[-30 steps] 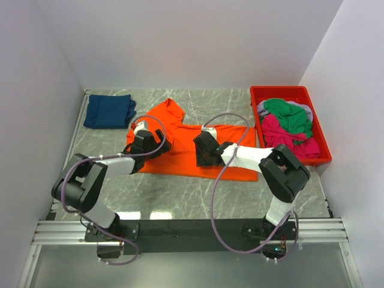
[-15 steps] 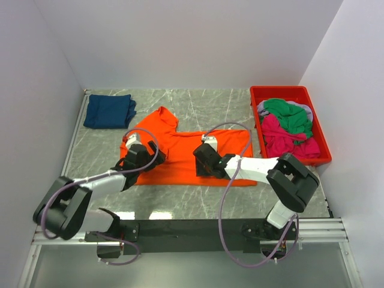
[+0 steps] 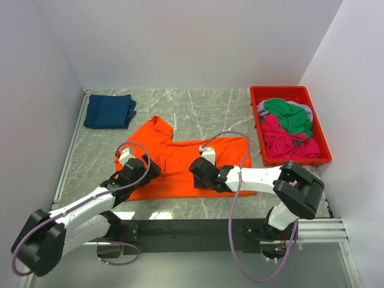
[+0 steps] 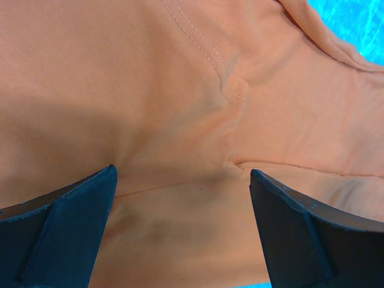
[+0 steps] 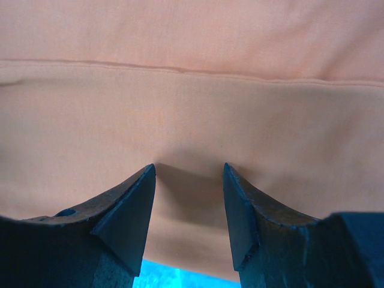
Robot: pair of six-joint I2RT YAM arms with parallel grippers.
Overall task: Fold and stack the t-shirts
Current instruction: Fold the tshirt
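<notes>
The bright orange t-shirt [image 3: 180,159] lies spread on the marble table, its near hem close to the arms' side. Low over its left part sits my left gripper [image 3: 146,172], jaws wide open with flat cloth [image 4: 180,90] between the fingers [image 4: 66,228]. My right gripper [image 3: 201,175] presses on the near hem, jaws partly open, orange cloth [image 5: 192,90] filling the gap. A folded navy t-shirt [image 3: 109,111] lies at the far left. Green [image 3: 289,114], pink [image 3: 285,138] and grey [image 3: 307,110] shirts are heaped in the bin.
The red plastic bin [image 3: 282,89] stands at the right side against the wall. White walls close the table on three sides. Bare marble [image 3: 198,102] shows behind the orange shirt.
Both arms have drawn back toward their bases, and the orange shirt has slid with them toward the near edge, flattening out.
</notes>
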